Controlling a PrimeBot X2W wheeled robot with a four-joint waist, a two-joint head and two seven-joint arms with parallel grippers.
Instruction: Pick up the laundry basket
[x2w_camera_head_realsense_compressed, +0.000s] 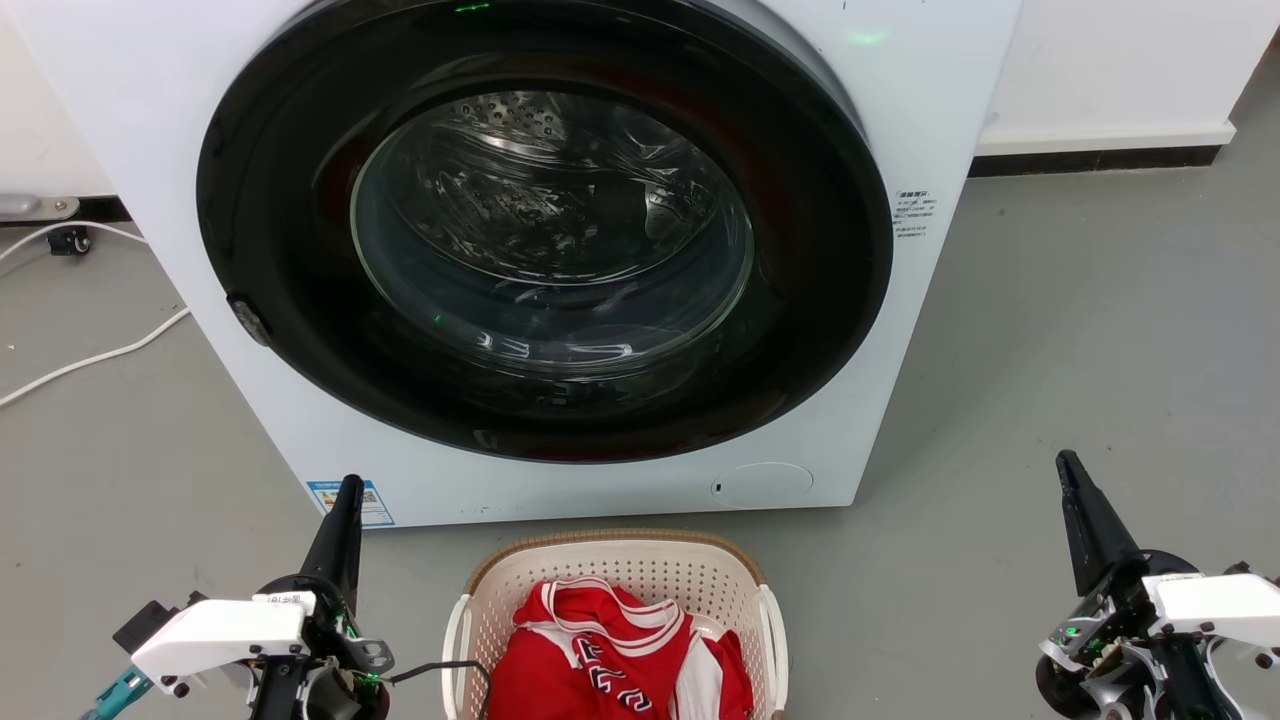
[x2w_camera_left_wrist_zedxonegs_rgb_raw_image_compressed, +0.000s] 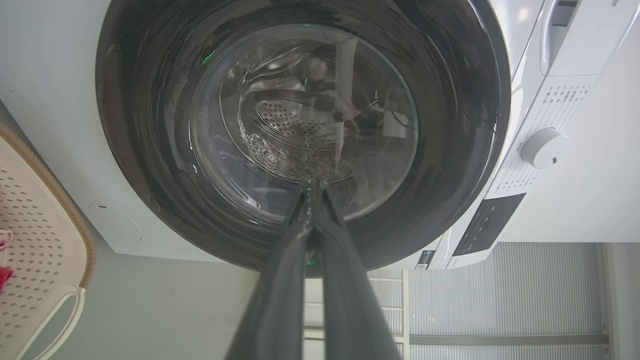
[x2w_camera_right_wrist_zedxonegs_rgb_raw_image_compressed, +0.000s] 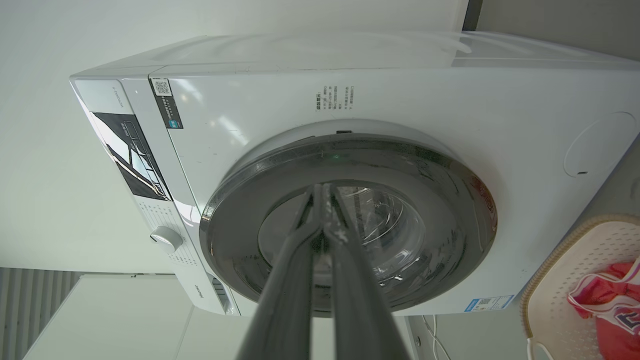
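While laundry basket (x2w_camera_head_realsense_compressed: 615, 570) sits before washing machine (x2w_camera_head_realsense_compressed: 150, 120), left gripper (x2w_camera_head_realsense_compressed: 350, 486) pinched together, empty; right gripper (x2w_camera_head_realsense_compressed: 1067, 461) likewise.

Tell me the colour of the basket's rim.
The basket's rim is tan, clearest in the head view.

Open floor (x2w_camera_head_realsense_compressed: 1000, 480) left and right of laundry basket (x2w_camera_head_realsense_compressed: 610, 540); passage available to both side handles (x2w_camera_head_realsense_compressed: 775, 630). Far side closed off by washing machine (x2w_camera_head_realsense_compressed: 545, 250) just behind rim. Dark cable (x2w_camera_head_realsense_compressed: 440, 665) at left wall, perhaps touching.
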